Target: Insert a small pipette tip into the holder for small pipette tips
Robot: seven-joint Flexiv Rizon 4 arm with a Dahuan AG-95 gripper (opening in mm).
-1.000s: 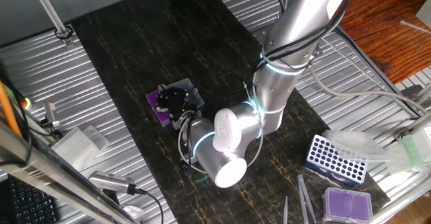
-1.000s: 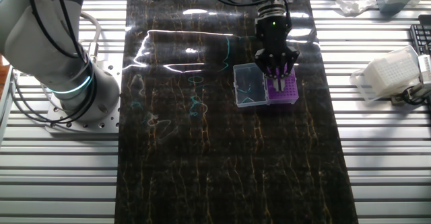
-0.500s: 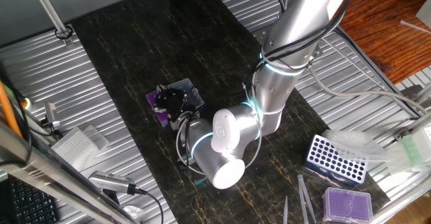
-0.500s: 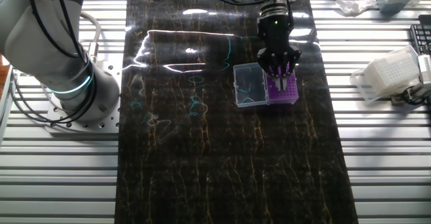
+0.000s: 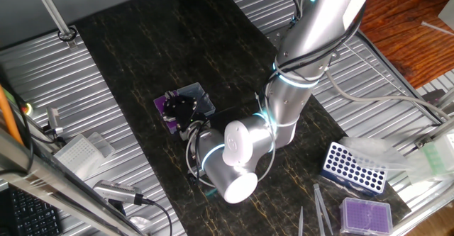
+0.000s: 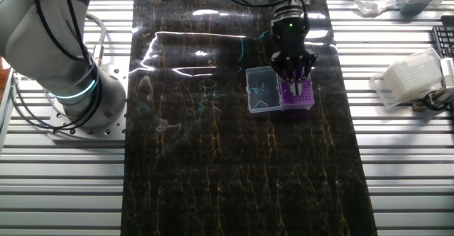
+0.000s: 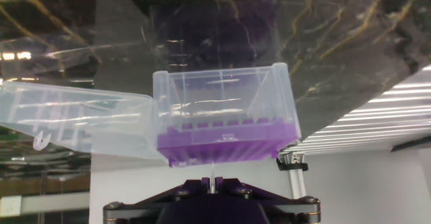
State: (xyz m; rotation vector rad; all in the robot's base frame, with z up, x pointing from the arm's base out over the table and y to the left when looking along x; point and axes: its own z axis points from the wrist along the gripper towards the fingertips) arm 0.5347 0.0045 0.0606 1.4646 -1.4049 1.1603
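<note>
In the hand view, the gripper [image 7: 211, 187] sits at the bottom edge of the frame, and a thin pale sliver, judged to be the small pipette tip [image 7: 211, 177], rises from between its fingertips toward the purple box directly ahead. The jaws appear pressed together on this tip, although the contact itself is too small to confirm with certainty. The long axis of the tip runs across the line of the nearly level fingers, so it points straight at the gridded purple face of the holder [image 7: 227, 146] rather than lying across it. The free end of the tip stands just beside the near edge of that face, at about its middle from side to side; whether the end has already entered a hole cannot be told. The clear upper walls of the holder stand beyond the purple face, and the open lid flap [image 7: 74, 123] hangs off to the left, well clear of the line of approach. In the other fixed view, the gripper [image 6: 294, 80] is held nearly level directly over the purple part of the holder [image 6: 299, 98]. The coming move therefore calls for travel straight along the axis of the tip, with no sideways correction apparent.
</note>
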